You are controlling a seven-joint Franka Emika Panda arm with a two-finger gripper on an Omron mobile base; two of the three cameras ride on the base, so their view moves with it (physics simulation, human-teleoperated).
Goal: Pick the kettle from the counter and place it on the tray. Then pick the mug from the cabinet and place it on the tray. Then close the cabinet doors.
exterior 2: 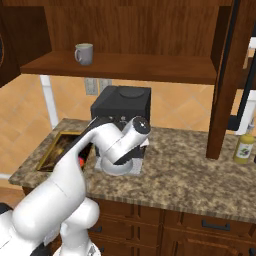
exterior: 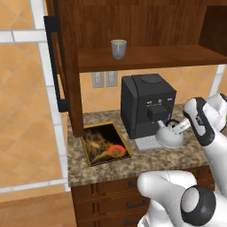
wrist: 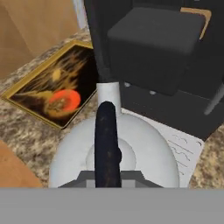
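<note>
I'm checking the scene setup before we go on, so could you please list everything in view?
kettle: one, silvery-white with black handle, in front of the coffee machine, gripped by the handle
tray: one, golden rim, dark pictured surface, on the counter's left end
mug: one, grey-green, on the cabinet shelf
cabinet: one, reddish-brown, doors open
coffee machine: one, black, on the counter
counter: one, speckled granite over brown drawers
bottle: one, yellow, counter's right end
gripper: one, shut on the kettle's handle

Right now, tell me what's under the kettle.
The kettle is held above the black machine's grey drip plate, on the counter. The plate beneath it is bare.
</note>
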